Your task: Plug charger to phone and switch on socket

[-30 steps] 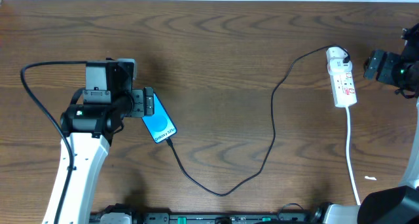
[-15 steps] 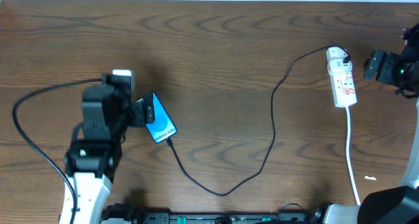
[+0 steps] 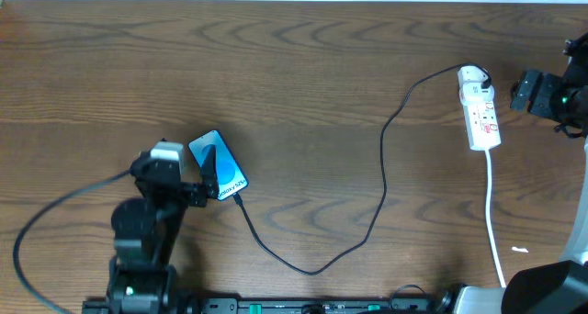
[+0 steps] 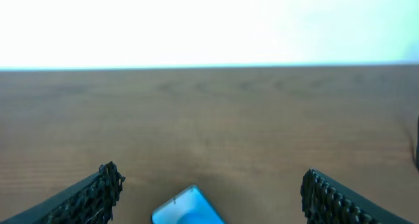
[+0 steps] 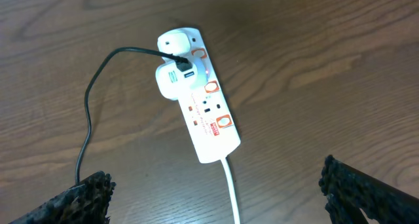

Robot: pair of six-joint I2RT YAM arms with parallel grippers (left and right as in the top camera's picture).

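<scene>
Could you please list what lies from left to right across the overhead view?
Black left robot arm, blue-screened black smartphone, long thin black charger cable, white power strip with red markings, black right robot arm.

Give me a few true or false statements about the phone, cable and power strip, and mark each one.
The phone lies screen up on the table. True.
The left pincer is clamped on the phone. False: its jaws stand open, gripping nothing.
The black cable runs into the power strip. True.
The power strip lies beside the phone. False: it lies far off, near the right pincer.
The right pincer is shut. False: it is open.
</scene>
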